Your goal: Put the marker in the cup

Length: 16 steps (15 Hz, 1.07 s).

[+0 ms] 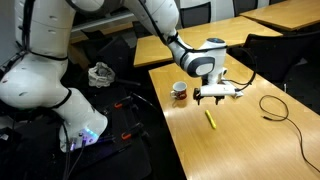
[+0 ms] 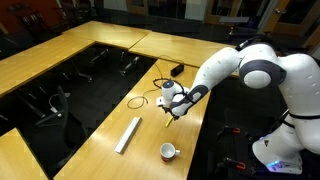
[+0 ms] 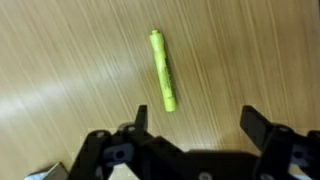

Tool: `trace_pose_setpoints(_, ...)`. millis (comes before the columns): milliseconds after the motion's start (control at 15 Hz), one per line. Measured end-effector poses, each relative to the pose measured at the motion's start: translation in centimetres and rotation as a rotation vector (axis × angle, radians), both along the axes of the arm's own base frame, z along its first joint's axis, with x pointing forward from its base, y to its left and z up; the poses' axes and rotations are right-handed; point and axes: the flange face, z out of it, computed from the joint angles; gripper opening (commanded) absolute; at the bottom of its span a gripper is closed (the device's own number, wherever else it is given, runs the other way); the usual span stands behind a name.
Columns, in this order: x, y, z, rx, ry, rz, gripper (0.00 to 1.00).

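Note:
The marker is a short yellow stick lying flat on the wooden table; it also shows in both exterior views. The cup is small, white with dark red markings, and stands upright on the table; it shows near the table's edge in an exterior view. My gripper is open and empty, hovering above the table with the marker just beyond its fingertips. In an exterior view the marker lies between cup and gripper.
A thin black looped cable lies on the table beyond the gripper. A long flat grey bar lies near the table's inner edge. Chairs stand in the dark gap between the tables.

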Motion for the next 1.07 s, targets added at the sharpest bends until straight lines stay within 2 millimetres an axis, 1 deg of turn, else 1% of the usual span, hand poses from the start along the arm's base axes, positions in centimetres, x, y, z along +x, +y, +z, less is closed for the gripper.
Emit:
trace_pose_setpoints(200,0.2,0.0,-3.2,-0.006,0.033,0.056,1.00)
trace_pose_setpoints(267,0.3,0.2,-4.2,-0.002,0.040,0.065,0.98)
trace_pose_setpoints(333,0.3,0.5,-5.1,0.004,0.046,0.070,0.95)
trace_pose_setpoints(400,0.4,0.6,-5.8,0.011,0.051,0.075,0.96)
trace_pose_setpoints(467,0.4,0.7,-6.4,0.016,0.054,0.086,0.92)
trace_pose_setpoints(533,0.5,0.6,-6.8,0.017,0.056,0.092,0.92)
trace_pose_setpoints(600,0.6,0.5,-7.1,0.015,0.056,0.097,0.87)
trace_pose_setpoints(667,0.7,0.3,-7.4,0.013,0.055,0.100,0.87)
trace_pose_setpoints(867,1.1,-0.1,-7.9,0.006,0.052,0.116,0.82)
trace_pose_setpoints(933,1.2,-0.2,-8.2,0.005,0.053,0.120,0.77)
trace_pose_setpoints(1000,1.2,-0.2,-8.6,0.006,0.055,0.121,0.67)
trace_pose_setpoints(1067,1.2,-0.2,-9.0,0.006,0.056,0.120,0.62)
